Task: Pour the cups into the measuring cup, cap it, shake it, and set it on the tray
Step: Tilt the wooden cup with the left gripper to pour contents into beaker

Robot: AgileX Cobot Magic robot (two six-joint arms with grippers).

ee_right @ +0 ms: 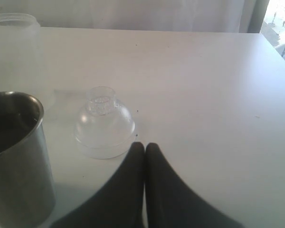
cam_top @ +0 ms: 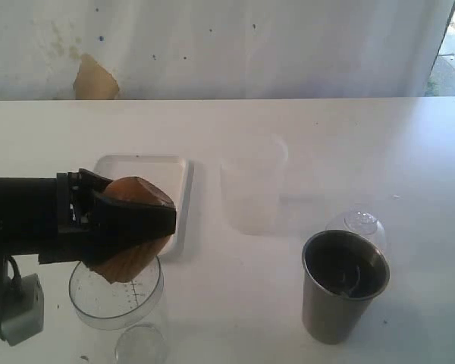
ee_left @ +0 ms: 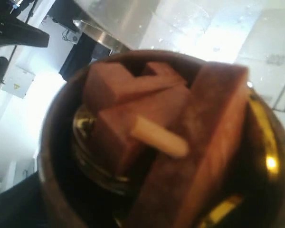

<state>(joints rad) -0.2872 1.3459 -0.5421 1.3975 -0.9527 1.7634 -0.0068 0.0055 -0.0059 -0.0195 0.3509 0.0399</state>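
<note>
My left gripper [cam_top: 148, 220] is shut on the squat brown cup [cam_top: 129, 191], holding it tipped mouth-down over the clear measuring cup [cam_top: 117, 299] at the table's front left. In the left wrist view the brown cup [ee_left: 52, 142] fills the frame, with brown wooden blocks [ee_left: 133, 114] and a pale stick [ee_left: 161, 137] inside. The tall steel tumbler [cam_top: 343, 288] [ee_right: 16, 156] stands upright at the front right. Just behind it lies a clear domed cap [cam_top: 358, 224] [ee_right: 104, 126]. My right gripper [ee_right: 145, 145] is shut and empty, held above the table, back from the cap. The white tray [cam_top: 140, 163] lies behind my left gripper.
A frosted translucent beaker [cam_top: 252, 189] [ee_right: 14, 42] stands mid-table between the tray and the tumbler. My black left arm [cam_top: 23, 216] reaches in from the left edge. A white wall runs behind the table.
</note>
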